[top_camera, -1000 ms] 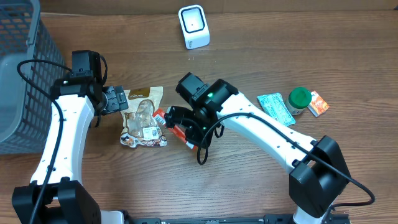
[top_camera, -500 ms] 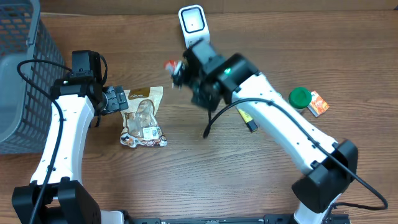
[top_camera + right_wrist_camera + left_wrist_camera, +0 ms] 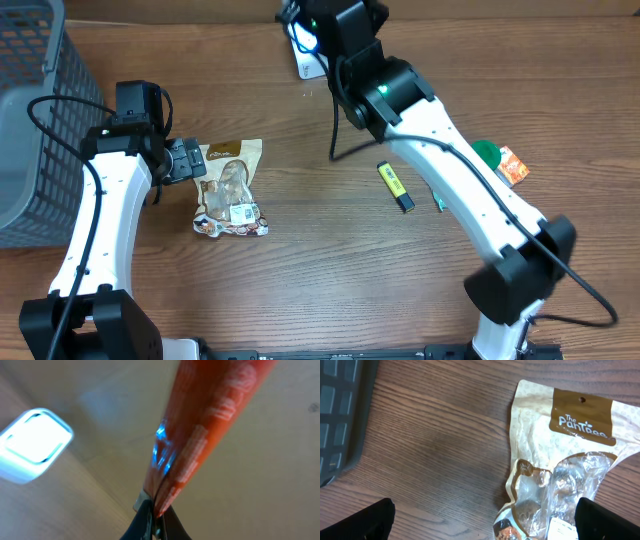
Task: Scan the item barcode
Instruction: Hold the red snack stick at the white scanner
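Observation:
My right gripper (image 3: 159,510) is shut on the lower edge of a thin orange-red packet (image 3: 210,420), which stands up out of the jaws with blue light glinting on its edge. The white scanner (image 3: 35,442) glows to the left of it. From overhead, the right gripper (image 3: 300,20) is at the table's far edge, right over the scanner (image 3: 308,64), which it partly hides. My left gripper (image 3: 190,160) stands open beside the top of a beige snack pouch (image 3: 230,190). Its wide-spread jaws hang above the table and touch nothing.
A grey basket (image 3: 30,120) fills the left side, its corner (image 3: 340,410) showing by the left wrist. A yellow marker (image 3: 394,187), a green-lidded jar (image 3: 485,155) and a small orange box (image 3: 512,165) lie under and right of the right arm.
The right arm has lifted the orange-red packet from beside the pouch and swung it to the back of the table over the scanner. The left arm has not moved.

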Tool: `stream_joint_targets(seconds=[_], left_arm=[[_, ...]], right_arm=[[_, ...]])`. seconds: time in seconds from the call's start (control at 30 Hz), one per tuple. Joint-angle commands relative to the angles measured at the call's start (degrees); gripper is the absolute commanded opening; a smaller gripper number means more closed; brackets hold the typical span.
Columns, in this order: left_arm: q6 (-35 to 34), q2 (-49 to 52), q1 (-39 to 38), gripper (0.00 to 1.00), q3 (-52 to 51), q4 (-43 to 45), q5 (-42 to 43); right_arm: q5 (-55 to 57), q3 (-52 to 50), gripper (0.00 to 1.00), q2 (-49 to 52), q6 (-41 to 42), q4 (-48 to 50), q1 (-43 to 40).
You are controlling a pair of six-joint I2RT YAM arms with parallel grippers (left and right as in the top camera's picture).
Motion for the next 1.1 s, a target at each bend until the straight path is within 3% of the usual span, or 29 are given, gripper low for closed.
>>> stream_joint_targets(seconds=[0.0,0.23,0.57,0.83,1.07], left_arm=[[-0.2,0.4,0.2,1.0,0.3,0.1,-0.5],[-0.2,0.4,0.2,1.0,0.3,0.1,-0.5],[-0.2,0.4,0.2,1.0,0.3,0.1,-0.5],[-0.2,0.4,0.2,1.0,0.3,0.1,-0.5],[-0.2,0.4,0.2,1.0,0.3,0.1,-0.5]], right_arm=[[5.2,0.9,0.03,5.4,-6.6,4.2,-1.5],[9.2,0.9,0.03,15.9,-10.6,18.3,-3.0],[9.9,0.9,0.03,26.8,-12.3,25.4,-4.9],[10.6,0.9,0.04,33.4,-24.8,31.9,-5.2],[11.2,0.9,0.04,36.1,-24.9,36.1,-5.2]])
